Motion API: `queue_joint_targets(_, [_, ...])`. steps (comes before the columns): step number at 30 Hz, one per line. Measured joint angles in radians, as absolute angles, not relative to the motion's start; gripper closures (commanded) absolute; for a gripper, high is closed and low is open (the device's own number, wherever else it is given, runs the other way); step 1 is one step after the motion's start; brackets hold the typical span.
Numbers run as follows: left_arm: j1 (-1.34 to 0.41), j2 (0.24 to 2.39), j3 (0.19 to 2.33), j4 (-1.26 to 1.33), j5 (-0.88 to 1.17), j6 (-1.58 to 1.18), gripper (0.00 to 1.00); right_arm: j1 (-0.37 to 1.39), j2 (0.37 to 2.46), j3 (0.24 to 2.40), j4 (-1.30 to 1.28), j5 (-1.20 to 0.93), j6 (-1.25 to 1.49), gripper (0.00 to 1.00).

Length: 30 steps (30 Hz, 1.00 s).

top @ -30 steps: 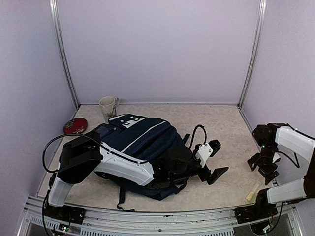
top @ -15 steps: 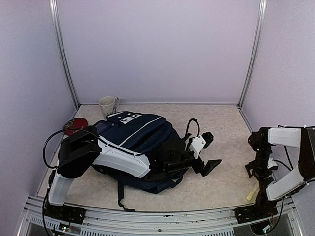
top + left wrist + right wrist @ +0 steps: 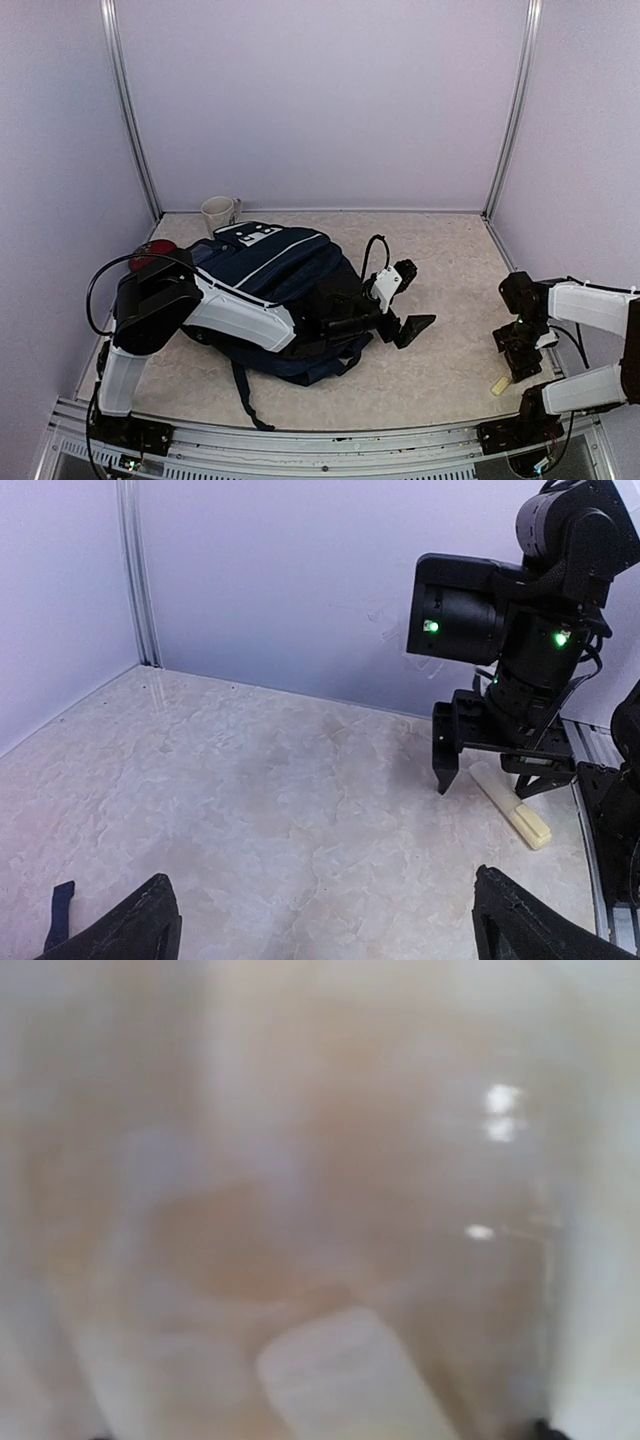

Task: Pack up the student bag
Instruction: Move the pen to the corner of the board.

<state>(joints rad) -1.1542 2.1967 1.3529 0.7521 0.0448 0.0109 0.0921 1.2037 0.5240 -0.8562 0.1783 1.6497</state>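
Observation:
The student bag (image 3: 275, 275), dark navy with a white stripe, lies flat at the left centre of the table. My left arm stretches across it, and my left gripper (image 3: 395, 330) hangs just past its right edge, open and empty over bare tabletop (image 3: 335, 935). A pale yellow stick (image 3: 497, 384) lies near the right front edge. My right gripper (image 3: 518, 352) points down right over it. In the left wrist view its fingers (image 3: 445, 770) stand apart on either side of the stick (image 3: 515, 808). The right wrist view is blurred and shows the stick (image 3: 345, 1380) very close.
A white mug (image 3: 218, 212) stands at the back left corner. A red round thing (image 3: 150, 250) sits half hidden behind my left arm. A bag strap (image 3: 243, 395) trails toward the front rail, and the end (image 3: 62, 915) of another shows in the left wrist view. Walls enclose three sides.
The bag and my left arm have shifted back and to the left. My right gripper has swung in and come down over the pale stick, its jaws narrowing slightly.

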Motion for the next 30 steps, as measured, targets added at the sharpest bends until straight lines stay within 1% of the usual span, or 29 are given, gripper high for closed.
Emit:
queue_joint_targets(4, [-1.151,2.183,1.35,0.751,0.057,0.007,0.01,0.181,1.294,0.572,-0.792,0.23,1.577,0.13])
queue_joint_targets(8, [-1.152,2.158,1.35,0.744,0.071,0.008,0.01,0.294,1.447,0.702,-0.667,0.273,1.454,0.13])
queue_joint_targets(11, [-1.157,2.132,1.35,0.719,0.075,0.019,0.01,0.361,1.533,0.788,-0.548,0.246,1.356,0.13])
queue_joint_targets(14, [-1.167,2.096,1.351,0.677,0.089,0.038,0.01,0.414,1.562,0.817,-0.473,0.193,1.258,0.11])
queue_joint_targets(17, [-1.174,2.054,1.381,0.591,0.133,0.066,0.01,0.437,1.552,0.812,-0.472,0.15,1.159,0.09])
queue_joint_targets(20, [-1.175,2.018,1.449,0.472,0.2,0.088,0.01,0.437,1.513,0.799,-0.524,0.133,1.056,0.07])
queue_joint_targets(23, [-1.171,1.984,1.552,0.316,0.281,0.094,0.01,0.437,1.425,0.791,-0.612,0.125,0.935,0.0])
queue_joint_targets(25, [-1.167,1.949,1.578,0.241,0.302,0.091,0.01,0.437,1.354,0.79,-0.666,0.124,0.876,0.0])
queue_joint_targets(28, [-1.154,1.859,1.56,0.137,0.257,0.091,0.01,0.43,1.253,0.786,-0.717,0.119,0.781,0.0])
queue_joint_targets(30, [-1.139,1.805,1.536,0.088,0.206,0.094,0.01,0.403,1.226,0.77,-0.715,0.073,0.712,0.0])
